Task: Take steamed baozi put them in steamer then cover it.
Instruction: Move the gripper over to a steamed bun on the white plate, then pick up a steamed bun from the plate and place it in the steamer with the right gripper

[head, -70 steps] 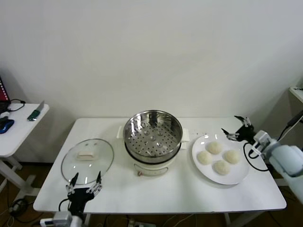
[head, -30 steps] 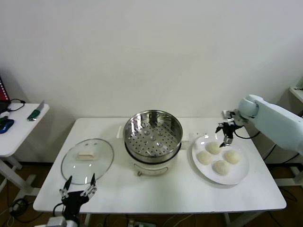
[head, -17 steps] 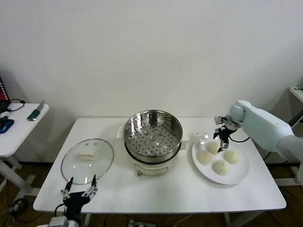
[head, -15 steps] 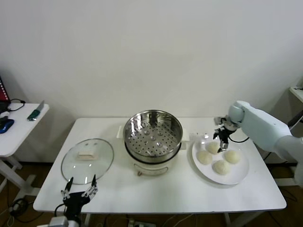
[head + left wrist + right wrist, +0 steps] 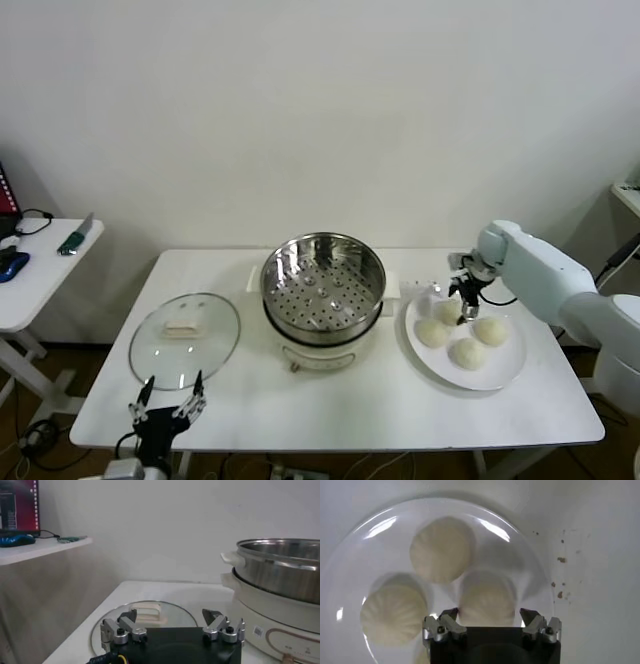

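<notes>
far steamed baozi (image 5: 486, 601) sits between the right gripper's (image 5: 490, 621) spread fingers

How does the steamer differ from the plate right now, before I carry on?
The steamer is a deep, shiny metal basket with a perforated bottom, set on a white pot base; the plate is flat, white and lies straight on the table. The steamer holds nothing yet, while the plate carries all four baozi. The right gripper is down over the plate; nothing is over the steamer. Both are round and uncovered.
</notes>
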`<state>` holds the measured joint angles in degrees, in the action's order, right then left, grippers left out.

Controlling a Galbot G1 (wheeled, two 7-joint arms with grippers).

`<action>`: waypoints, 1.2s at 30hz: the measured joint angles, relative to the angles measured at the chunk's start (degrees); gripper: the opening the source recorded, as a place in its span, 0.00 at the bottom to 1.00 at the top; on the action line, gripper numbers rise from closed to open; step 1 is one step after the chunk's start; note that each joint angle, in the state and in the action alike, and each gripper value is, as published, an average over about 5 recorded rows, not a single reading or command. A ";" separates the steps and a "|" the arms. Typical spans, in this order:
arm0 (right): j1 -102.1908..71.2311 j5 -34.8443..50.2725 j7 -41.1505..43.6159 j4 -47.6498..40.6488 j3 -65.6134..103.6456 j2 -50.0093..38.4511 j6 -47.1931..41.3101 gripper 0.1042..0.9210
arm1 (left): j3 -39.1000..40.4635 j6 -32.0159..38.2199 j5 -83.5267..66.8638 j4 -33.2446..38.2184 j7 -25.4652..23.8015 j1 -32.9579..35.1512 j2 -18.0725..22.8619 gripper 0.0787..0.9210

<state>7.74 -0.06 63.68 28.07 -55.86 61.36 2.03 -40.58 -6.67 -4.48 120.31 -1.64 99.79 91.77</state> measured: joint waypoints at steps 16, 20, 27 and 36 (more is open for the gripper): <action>3.79 1.36 1.39 3.46 -2.21 -2.19 1.62 0.76 | 0.26 0.25 0.50 0.58 0.15 0.22 0.18 0.88; 8.18 3.72 1.99 7.88 -5.89 -4.03 2.62 0.76 | 0.48 0.14 0.81 0.60 0.44 0.26 0.35 0.88; 19.36 8.24 3.03 18.32 -14.20 -6.16 5.19 0.75 | 0.77 0.07 1.02 0.94 0.62 0.55 0.38 0.88; 33.68 11.88 2.85 33.10 -22.76 -4.81 9.16 0.75 | 0.96 -0.08 1.07 1.34 0.63 0.68 0.41 0.88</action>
<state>41.42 11.82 66.53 61.17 -78.61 56.55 11.19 -39.63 -6.75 -3.41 121.65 -1.01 100.47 92.18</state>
